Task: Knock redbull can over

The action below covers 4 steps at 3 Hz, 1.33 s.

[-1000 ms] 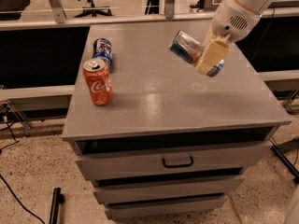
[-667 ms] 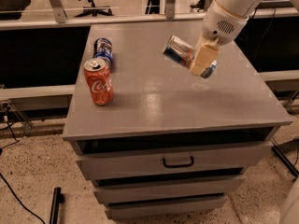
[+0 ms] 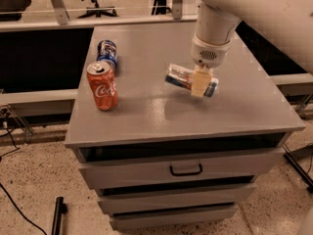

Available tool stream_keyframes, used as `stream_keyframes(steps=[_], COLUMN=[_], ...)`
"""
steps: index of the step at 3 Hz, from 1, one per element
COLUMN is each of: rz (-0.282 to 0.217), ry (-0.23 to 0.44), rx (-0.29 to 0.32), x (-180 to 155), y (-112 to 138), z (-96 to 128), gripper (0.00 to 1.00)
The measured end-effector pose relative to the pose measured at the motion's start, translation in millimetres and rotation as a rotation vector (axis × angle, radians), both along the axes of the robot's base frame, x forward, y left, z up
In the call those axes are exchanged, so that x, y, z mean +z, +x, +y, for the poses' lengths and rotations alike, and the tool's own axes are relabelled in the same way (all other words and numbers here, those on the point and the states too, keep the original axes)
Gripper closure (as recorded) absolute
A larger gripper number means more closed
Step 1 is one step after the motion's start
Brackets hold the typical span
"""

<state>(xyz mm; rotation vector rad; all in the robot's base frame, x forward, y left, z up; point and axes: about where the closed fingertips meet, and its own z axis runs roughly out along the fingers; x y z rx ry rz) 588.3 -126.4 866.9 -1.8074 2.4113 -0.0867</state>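
Camera view. The two-finger gripper (image 3: pixel 198 89), at the end of the white arm (image 3: pixel 215 23), hung over the middle of the grey cabinet top (image 3: pixel 146 119). One beige finger (image 3: pixel 199 82) crossed the slim blue-and-silver redbull can (image 3: pixel 178 76), and the jaws appeared closed on the can's body, near its right-hand end.

The can lay almost horizontal in that grip. Most of its length stuck out from the gripper toward the left of the view. Its shadow fell on the surface just below the gripper, so the can seemed to sit slightly clear of the top.

Compared with a second earlier, the gripper and can had dropped lower and come toward the cabinet's near edge. The can had also levelled out from a steeper tilt.

Judged from this, the can was already off its base, and what remained was to set it on its side and let go.

The upright red cola can (image 3: pixel 102 84) and the dark blue can (image 3: pixel 107 53) behind it stood well apart from the gripper, on the same side as the can's free end. Neither was touched.
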Motion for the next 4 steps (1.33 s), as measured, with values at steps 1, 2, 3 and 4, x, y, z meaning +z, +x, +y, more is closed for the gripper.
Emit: stream_keyframes(steps=[1,2,3,4], rz=[0.015,0.013,0.010,0.006], ry=[-0.062,-0.065,-0.064,-0.062], rx=[-0.006,-0.007,-0.007,-0.006], x=[-19.5,-20.8,-20.9,-21.1], y=[-1.8,-1.6,-1.2,-0.7], z=[-3.8,-4.5,-4.4,-4.2], gripper=[0.74,0.51,0.28,0.00])
